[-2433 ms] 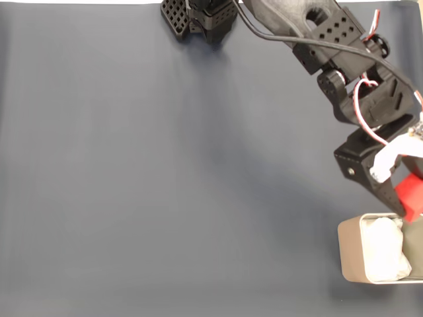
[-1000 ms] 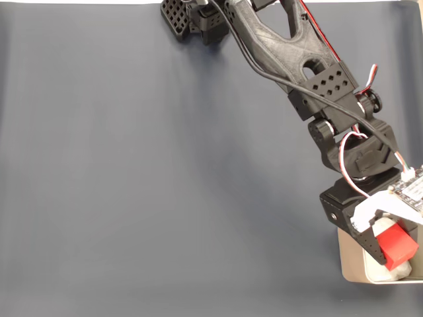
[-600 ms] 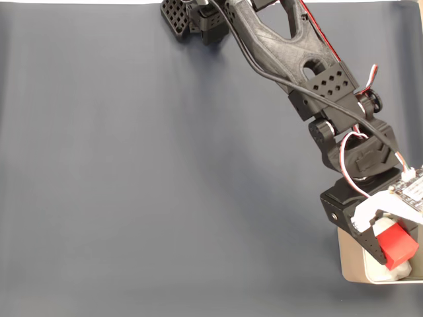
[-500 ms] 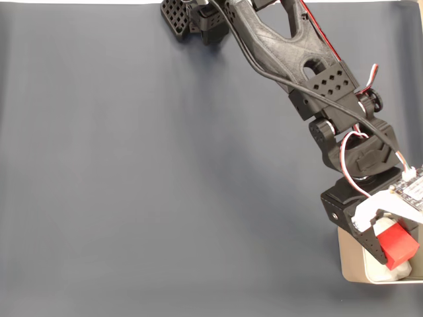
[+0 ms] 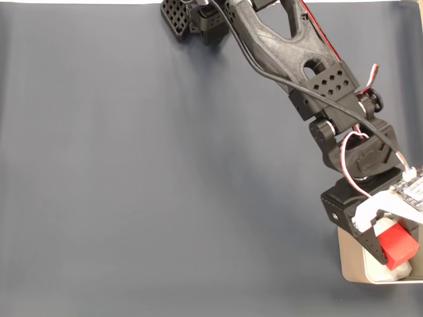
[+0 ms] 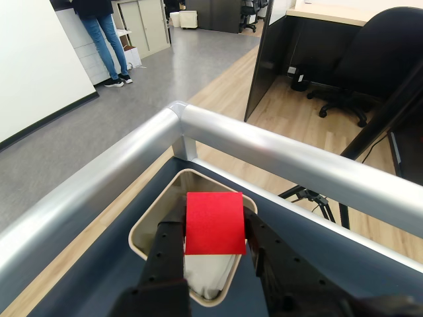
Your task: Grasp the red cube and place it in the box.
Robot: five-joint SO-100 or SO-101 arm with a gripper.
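Tabletop (image 5: 132, 185): covered in matt dark blue-grey sheet, smooth, faint creases. Arm (image 5: 291, 53): matt black plastic, finely ridged like printed parts; red and white wires with glossy sheathing. Tool (image 6: 213, 246): same matt black plastic, closed on the red cube (image 6: 214, 223), whose faces look flat, matt and plain. The box (image 6: 149, 221): beige, smooth, thin-walled, slight sheen at the rim; white lumpy padding (image 6: 208, 274) inside, soft-looking. Rail (image 6: 264, 148): brushed silvery metal, satin gloss. Floor (image 6: 291, 125): wood-look planks.
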